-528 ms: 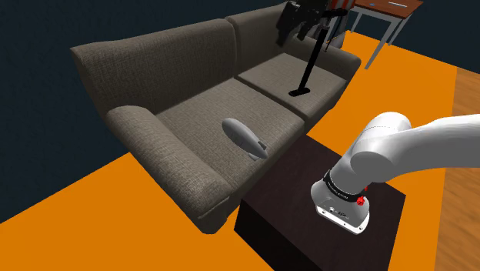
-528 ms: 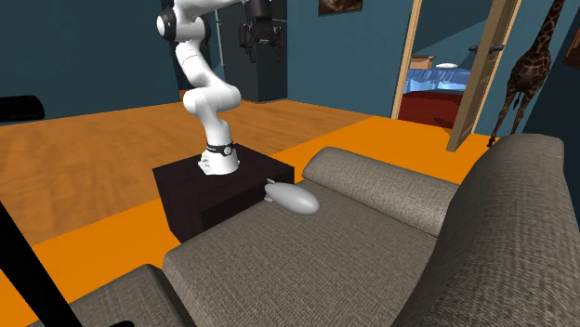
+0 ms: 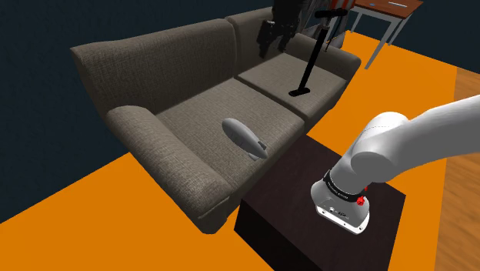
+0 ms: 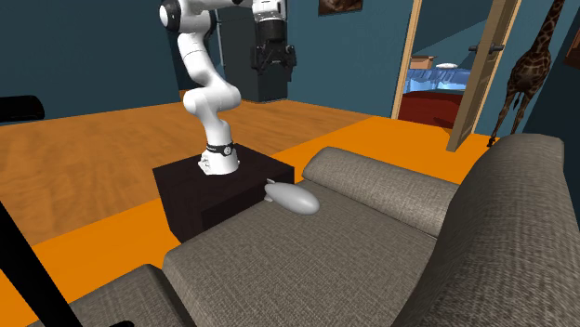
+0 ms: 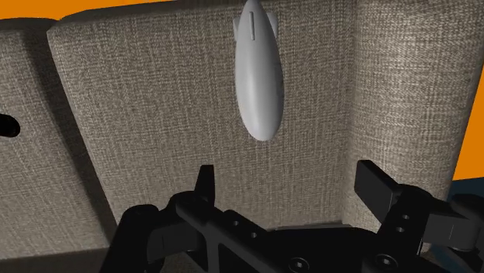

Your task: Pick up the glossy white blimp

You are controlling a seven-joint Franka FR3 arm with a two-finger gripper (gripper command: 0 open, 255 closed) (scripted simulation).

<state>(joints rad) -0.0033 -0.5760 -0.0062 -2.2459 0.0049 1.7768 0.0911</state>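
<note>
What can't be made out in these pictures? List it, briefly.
- Tail tip of the blimp: wrist view, cut off by the picture's edge.
- Underside of the blimp: every view, hidden against the sofa cushion.
- Upper links of the arm: second exterior view, cut off by the top edge.
- Most of the table: shoulder view, cut off by the top edge.

Grey sofa (image 3: pixel 192 115), orange floor (image 4: pixel 102 158)

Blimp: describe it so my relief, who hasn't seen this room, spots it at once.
Find the big grey-brown fabric sofa facing the robot's dark box stand. On its seat cushion beside the rounded armrest, near the front edge, lies the blimp. It is a smooth pale grey-white cigar shape with small tail fins, unlike the black long-handled object standing on the other cushion.
</note>
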